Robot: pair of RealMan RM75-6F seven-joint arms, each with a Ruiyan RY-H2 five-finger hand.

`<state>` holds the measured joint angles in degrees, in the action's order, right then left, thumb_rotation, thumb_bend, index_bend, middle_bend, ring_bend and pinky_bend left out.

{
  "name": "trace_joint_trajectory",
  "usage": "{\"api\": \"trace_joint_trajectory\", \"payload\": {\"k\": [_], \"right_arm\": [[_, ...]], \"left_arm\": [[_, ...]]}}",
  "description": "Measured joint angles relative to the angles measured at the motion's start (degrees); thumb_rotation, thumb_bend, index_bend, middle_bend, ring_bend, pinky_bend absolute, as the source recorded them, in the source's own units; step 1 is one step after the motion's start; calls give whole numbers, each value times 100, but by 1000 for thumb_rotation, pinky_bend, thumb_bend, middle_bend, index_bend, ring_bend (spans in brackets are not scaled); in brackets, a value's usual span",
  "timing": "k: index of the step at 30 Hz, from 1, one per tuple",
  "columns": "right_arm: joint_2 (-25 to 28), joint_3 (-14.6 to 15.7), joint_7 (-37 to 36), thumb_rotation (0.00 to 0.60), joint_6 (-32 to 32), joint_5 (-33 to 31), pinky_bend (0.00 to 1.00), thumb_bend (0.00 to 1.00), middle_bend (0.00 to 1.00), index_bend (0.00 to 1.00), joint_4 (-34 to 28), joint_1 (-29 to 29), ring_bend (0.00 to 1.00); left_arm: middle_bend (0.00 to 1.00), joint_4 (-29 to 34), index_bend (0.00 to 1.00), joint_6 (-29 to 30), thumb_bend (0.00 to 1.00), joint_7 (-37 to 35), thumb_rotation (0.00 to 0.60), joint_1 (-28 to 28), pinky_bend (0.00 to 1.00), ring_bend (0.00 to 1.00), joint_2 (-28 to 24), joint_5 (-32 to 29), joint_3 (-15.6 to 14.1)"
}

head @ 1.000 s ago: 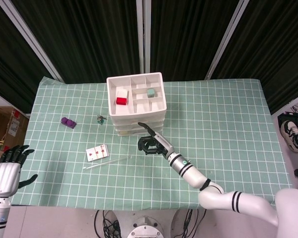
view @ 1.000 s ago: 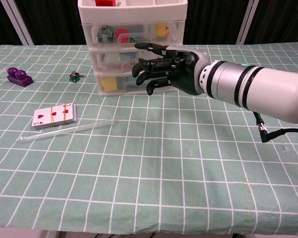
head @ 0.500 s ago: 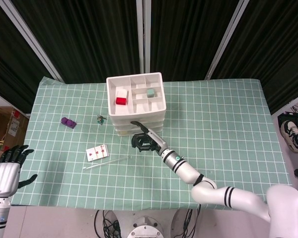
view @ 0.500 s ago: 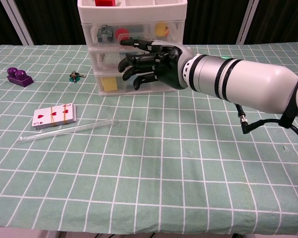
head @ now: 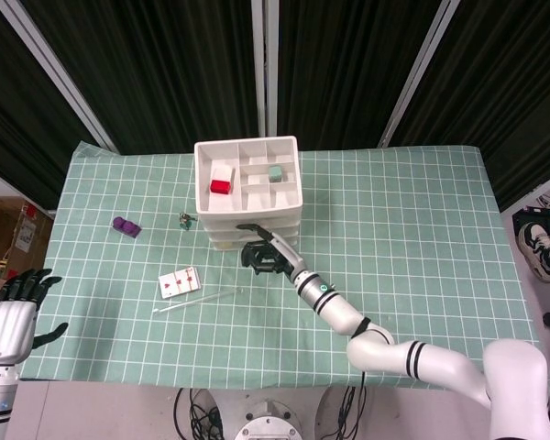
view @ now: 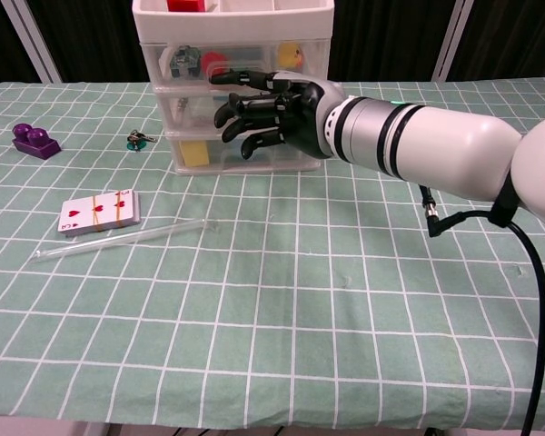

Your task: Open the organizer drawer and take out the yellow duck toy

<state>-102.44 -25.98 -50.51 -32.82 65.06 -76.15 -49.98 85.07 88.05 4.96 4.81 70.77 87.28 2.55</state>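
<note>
Yellow duck toy [view: 289,56] sits behind the clear front of the top drawer, toward the right end of the white organizer [head: 247,187], and that drawer looks closed. Since a second ago the right hand [view: 271,110] has slid leftward and in against the organizer's front, and the whole organizer has shifted a little to the left on the green checked cloth [head: 422,229]. The hand's dark fingers [view: 242,107] are curled and spread across the drawer fronts, the upper one stretched along the line between the top and middle drawers; whether they grip a handle I cannot tell. The left hand [head: 14,316] is unchanged, hanging at the table's near left corner with its fingers apart and nothing in it. Counting things: one organizer with three drawers, one duck, one red block [head: 221,186] and one pale green block [head: 275,171] in the open top tray, one purple piece [head: 125,225], one small dark trinket [head: 186,219], one banded deck of cards [view: 99,212], one clear rod [view: 123,241].
</note>
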Motion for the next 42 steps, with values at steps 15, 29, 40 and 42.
{"api": "trace_joint_trajectory", "payload": {"k": [15, 29, 40, 42], "right_arm": [[365, 483, 127, 600, -215, 484, 643, 558, 536, 74, -680, 409, 527], [1636, 1028, 1386, 600, -1115, 1659, 713, 385, 554, 14, -2031, 791, 566], [2064, 754, 3034, 600, -1082, 303, 759, 387, 571, 13, -2392, 506, 586], [2078, 722, 3297, 600, -1011, -78, 761, 387, 572, 13, -2360, 381, 586]], "left_arm": [[178, 25, 244, -19, 93, 25, 600, 24, 183, 129, -4, 28, -3], [178, -10, 244, 58, 93, -19, 600, -8, 183, 129, 15, 57, -4], [178, 22, 244, 68, 92, -1, 600, -42, 183, 129, 29, 27, -13], [178, 25, 244, 58, 93, 5, 600, -39, 183, 129, 27, 26, -14]]}}
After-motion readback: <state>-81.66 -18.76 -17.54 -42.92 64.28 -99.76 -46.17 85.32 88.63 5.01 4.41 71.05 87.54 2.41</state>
